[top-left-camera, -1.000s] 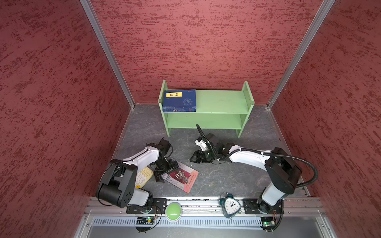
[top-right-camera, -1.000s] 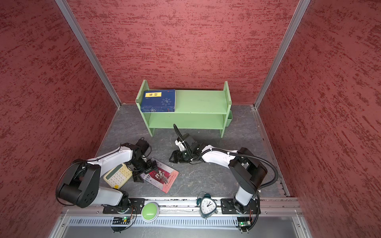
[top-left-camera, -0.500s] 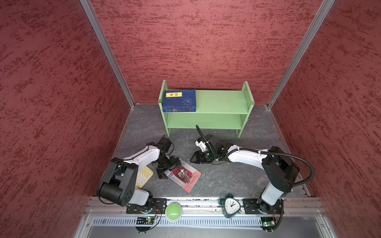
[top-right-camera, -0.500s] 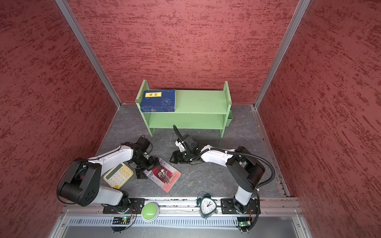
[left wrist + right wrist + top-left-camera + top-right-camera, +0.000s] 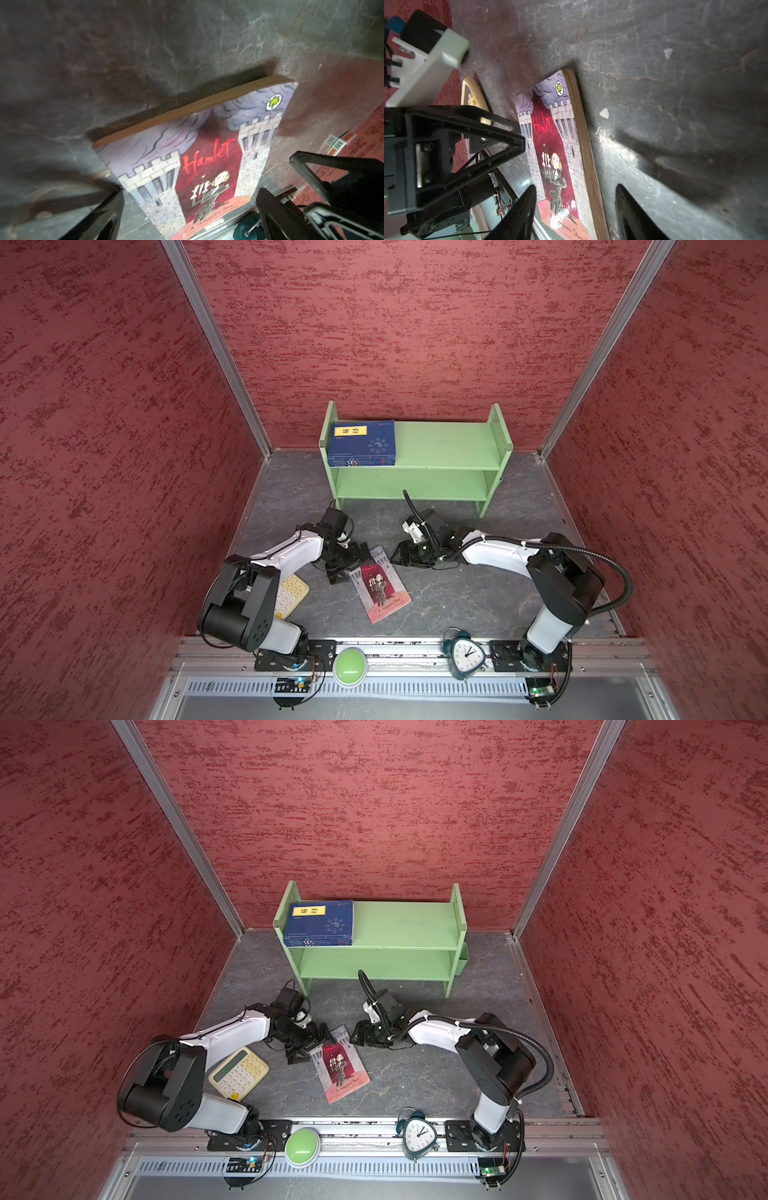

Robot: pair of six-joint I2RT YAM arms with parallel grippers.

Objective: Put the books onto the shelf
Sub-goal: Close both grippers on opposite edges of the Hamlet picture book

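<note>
A red-pink illustrated book (image 5: 380, 589) (image 5: 340, 1068) lies flat on the dark floor between my two arms. My left gripper (image 5: 351, 566) (image 5: 309, 1046) is wide open at the book's far left corner. In the left wrist view the book (image 5: 207, 155) shows between the spread fingers (image 5: 99, 214). My right gripper (image 5: 395, 559) (image 5: 354, 1038) stands partly open and empty just off the book's far right corner. In the right wrist view the page edge of the book (image 5: 556, 145) runs between its fingers (image 5: 519, 214). Navy-blue books (image 5: 361, 443) (image 5: 320, 923) lie stacked at the left end of the top tier of the green shelf (image 5: 449, 448) (image 5: 407, 928).
A cream calculator (image 5: 291, 593) (image 5: 239, 1073) lies partly under the left arm. An alarm clock (image 5: 465, 655) (image 5: 417, 1135) and a green button (image 5: 350, 668) (image 5: 302, 1144) sit on the front rail. Red walls close in both sides and the back.
My left gripper has moved away from the front, toward the shelf, and the red-pink book has turned so its long side points more toward the shelf. The right arm has barely moved.
</note>
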